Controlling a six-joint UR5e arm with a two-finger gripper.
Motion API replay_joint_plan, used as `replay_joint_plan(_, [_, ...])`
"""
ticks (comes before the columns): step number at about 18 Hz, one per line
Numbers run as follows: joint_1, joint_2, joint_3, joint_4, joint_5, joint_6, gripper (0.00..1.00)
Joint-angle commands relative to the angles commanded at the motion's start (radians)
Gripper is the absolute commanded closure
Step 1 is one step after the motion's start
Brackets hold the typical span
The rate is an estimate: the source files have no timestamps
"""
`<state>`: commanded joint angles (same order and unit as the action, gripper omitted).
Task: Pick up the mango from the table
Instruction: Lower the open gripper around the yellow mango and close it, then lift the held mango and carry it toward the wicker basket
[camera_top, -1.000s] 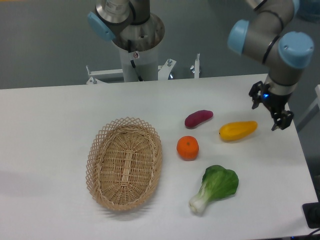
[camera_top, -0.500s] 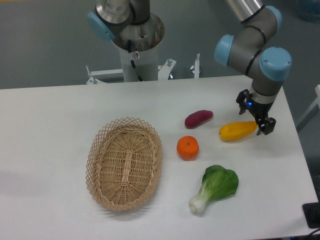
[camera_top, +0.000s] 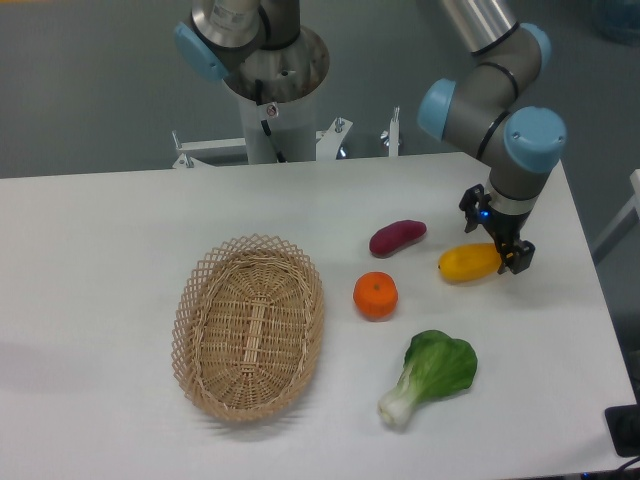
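The mango (camera_top: 468, 263) lies on the table (camera_top: 120, 250) right of the sweet potato (camera_top: 397, 237) and the orange (camera_top: 375, 295), its long axis running nearly left to right, with the right end tipped slightly toward the far edge. The gripper (camera_top: 497, 234) hangs over that right end, so most of the fruit stretches to the left of it. Its fingers are spread, one behind the mango and one in front, straddling the tip and pinching nothing as far as the view shows. The grasp looks off-centre; a close here would catch only the tapered end. Compared with a second ago, the gripper has travelled left from beyond the mango's tip to above it and sits lower. The mango has not moved.
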<state>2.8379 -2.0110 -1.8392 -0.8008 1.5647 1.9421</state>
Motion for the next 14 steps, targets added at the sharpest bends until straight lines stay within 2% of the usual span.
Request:
replay_joint_plan(3, [-0.011, -0.003, -0.005, 0.014, -0.002, -0.003, 0.01])
replay_joint_plan(4, [-0.012, -0.003, -0.011, 0.021, -0.005, -0.003, 0.07])
replay_joint_plan(5, [-0.012, -0.003, -0.014, 0.032, -0.005, -0.003, 0.25])
replay_joint_plan(6, [-0.012, -0.002, -0.012, 0.032, -0.005, -0.002, 0.34])
replay_joint_plan(9, [-0.011, 0.000, -0.002, 0.032, -0.005, 0.001, 0.54])
replay_joint_plan(14, [-0.011, 0.005, 0.009, 0.031, -0.003, -0.002, 0.60])
